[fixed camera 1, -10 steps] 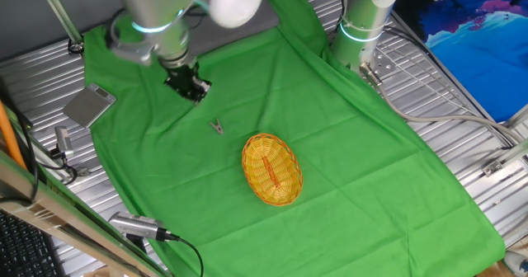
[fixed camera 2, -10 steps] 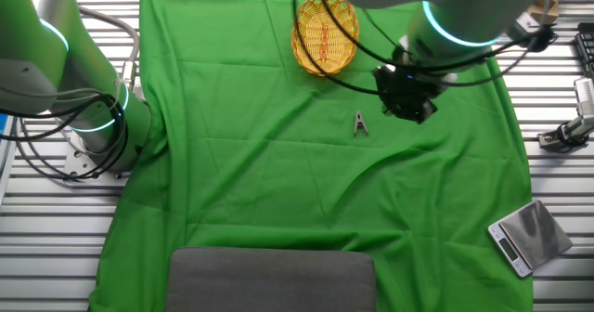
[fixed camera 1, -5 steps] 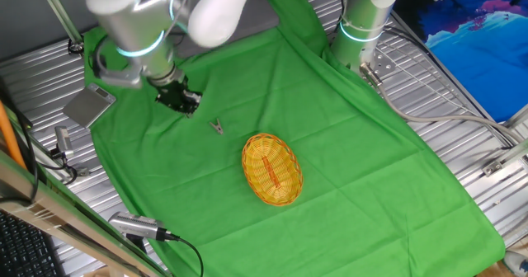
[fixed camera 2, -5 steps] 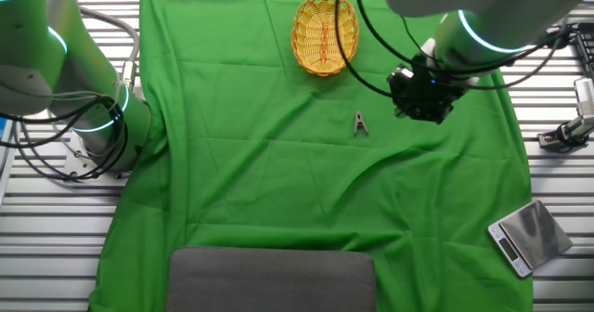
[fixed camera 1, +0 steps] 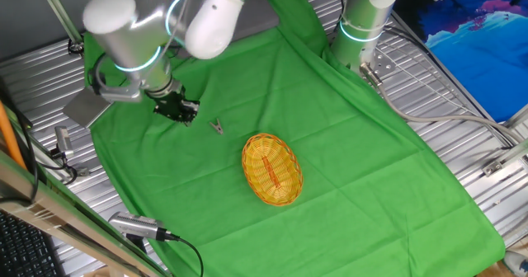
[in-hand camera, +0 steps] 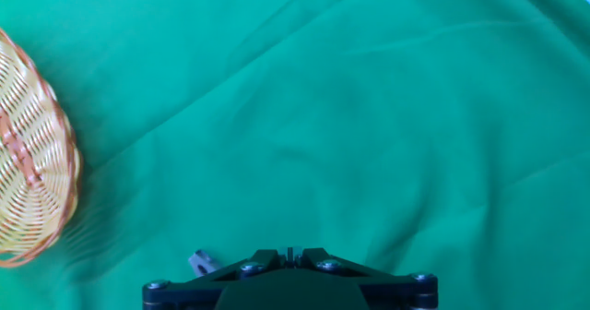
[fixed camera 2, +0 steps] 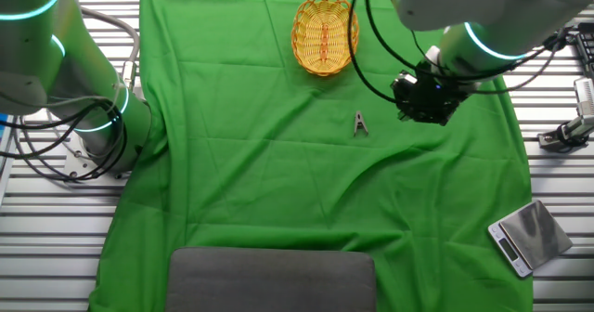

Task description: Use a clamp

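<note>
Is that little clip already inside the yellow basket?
No, the clip lies on the green cloth, apart from the wicker basket, and the pincer is off to its side.

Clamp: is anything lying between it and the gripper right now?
Nothing visible. The clamp lies alone on the green cloth, with only bare cloth between it and the gripper. The basket sits on the clamp's other side.

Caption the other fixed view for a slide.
Gripper hovers beside the clamp on green cloth; basket beyond.
</note>
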Robot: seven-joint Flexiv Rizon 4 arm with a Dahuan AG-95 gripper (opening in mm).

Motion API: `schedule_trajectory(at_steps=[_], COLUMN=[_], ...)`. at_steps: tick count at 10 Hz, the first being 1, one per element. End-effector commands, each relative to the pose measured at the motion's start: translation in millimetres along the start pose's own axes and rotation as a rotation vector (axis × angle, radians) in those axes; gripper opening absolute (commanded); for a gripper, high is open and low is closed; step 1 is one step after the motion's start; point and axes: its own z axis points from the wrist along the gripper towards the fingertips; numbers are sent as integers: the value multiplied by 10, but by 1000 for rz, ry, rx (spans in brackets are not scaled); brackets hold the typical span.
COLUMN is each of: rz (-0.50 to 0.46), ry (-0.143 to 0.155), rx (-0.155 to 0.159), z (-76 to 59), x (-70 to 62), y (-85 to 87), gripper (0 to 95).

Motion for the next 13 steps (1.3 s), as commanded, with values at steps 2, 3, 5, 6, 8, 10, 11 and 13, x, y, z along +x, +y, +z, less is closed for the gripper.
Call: schedule_trajectory(at_steps=[2, 3, 5, 6, 8, 10, 11, 13], rz=[8, 14, 37, 61, 78, 84, 81, 52], ry=[-14, -18, -9, -3, -6, 23, 21, 30], rx=[19, 22, 29, 38, 44, 70, 68, 66], z=[-8, -8, -8, -8, -8, -8, -8, -8], x=[11, 11, 11, 11, 11, 11, 11, 11], y=[-5, -5, -5, -5, -5, -5, -5, -5], gripper=[0, 0, 0, 0, 0, 0, 0, 0])
